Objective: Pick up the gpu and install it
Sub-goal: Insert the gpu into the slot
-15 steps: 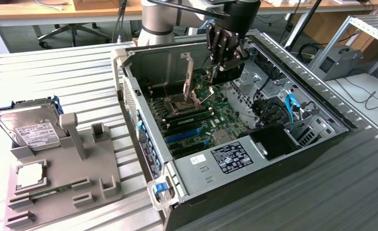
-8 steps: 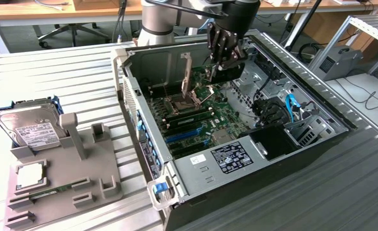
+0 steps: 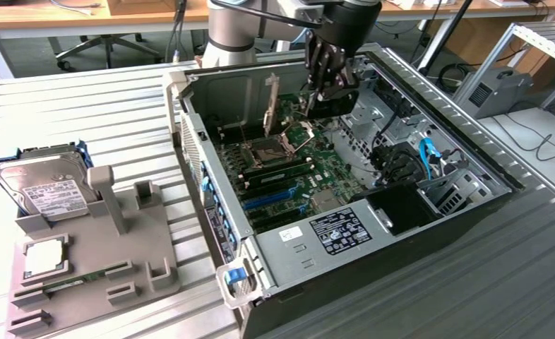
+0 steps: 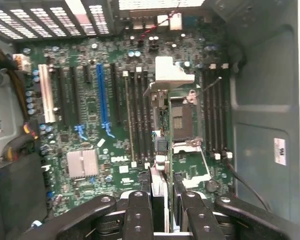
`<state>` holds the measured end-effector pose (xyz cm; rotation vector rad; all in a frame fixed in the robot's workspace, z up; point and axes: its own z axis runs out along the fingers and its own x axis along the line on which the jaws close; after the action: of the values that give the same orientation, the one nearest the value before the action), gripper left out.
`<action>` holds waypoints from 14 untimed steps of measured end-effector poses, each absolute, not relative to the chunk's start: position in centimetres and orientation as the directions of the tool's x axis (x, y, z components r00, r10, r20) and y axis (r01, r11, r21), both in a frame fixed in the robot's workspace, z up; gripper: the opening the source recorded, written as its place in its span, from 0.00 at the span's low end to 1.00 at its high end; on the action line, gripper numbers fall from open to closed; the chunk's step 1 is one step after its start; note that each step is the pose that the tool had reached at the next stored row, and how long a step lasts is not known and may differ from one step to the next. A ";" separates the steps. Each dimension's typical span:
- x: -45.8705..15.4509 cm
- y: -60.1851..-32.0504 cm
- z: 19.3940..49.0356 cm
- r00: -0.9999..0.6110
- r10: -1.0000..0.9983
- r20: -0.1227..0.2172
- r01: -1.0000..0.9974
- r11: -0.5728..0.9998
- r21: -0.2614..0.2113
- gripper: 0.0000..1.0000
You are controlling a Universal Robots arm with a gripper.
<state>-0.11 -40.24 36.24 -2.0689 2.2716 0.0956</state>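
My gripper (image 3: 327, 90) hangs inside the open computer case (image 3: 466, 212) in the upper middle of the exterior view, its black fingers (image 3: 323, 63) pointing down over the motherboard (image 3: 301, 176); in the wrist view my gripper (image 4: 163, 195) fills the lower edge of the frame, and its two fingers (image 4: 140, 210) stand partly closed on the gpu (image 4: 160, 185), a thin card seen edge-on and pinched between them, running from the fingertips toward the centre of the frame; in the exterior view the gpu (image 3: 339, 104) shows as a dark flat shape just below the fingertips, above the board and not seated in a slot; the board lies under the card, with a long blue slot (image 4: 102, 97) and a white slot (image 4: 46, 92) in the left half of the wrist view and the open processor socket (image 4: 182, 117) at its centre; outside the case, at the lower left of the exterior view, a grey holder (image 3: 99, 254) stands on the slatted table (image 3: 89, 106), and a silver hard drive (image 3: 46, 187) with a white label leans in it at the far left.
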 end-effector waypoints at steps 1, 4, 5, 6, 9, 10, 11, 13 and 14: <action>-0.1 -40.3 36.2 -0.095 -0.991 -0.096 -0.995 0.096 0.001 0.28; -0.1 -40.3 36.2 -0.098 -0.990 -0.097 -0.995 0.098 0.001 0.28; -0.1 -40.3 36.2 -0.098 -0.990 -0.097 -0.995 0.098 0.001 0.28; -0.1 -40.3 36.2 -0.098 -0.990 -0.097 -0.995 0.098 0.001 0.28; -0.1 -40.3 36.2 -0.097 -0.991 -0.097 -0.995 0.098 0.001 0.28; -0.1 -40.3 36.2 -0.097 -0.991 -0.097 -0.995 0.098 0.001 0.28; -0.2 -40.3 36.1 -0.098 -0.991 -0.097 -0.995 0.098 0.001 0.28; -0.2 -40.4 36.1 -0.098 -0.991 -0.097 -0.995 0.098 0.001 0.28; -0.2 -40.4 36.0 -0.098 -0.991 -0.097 -0.995 0.098 0.001 0.28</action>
<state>-0.24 -40.41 36.04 -2.0608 2.2737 0.1011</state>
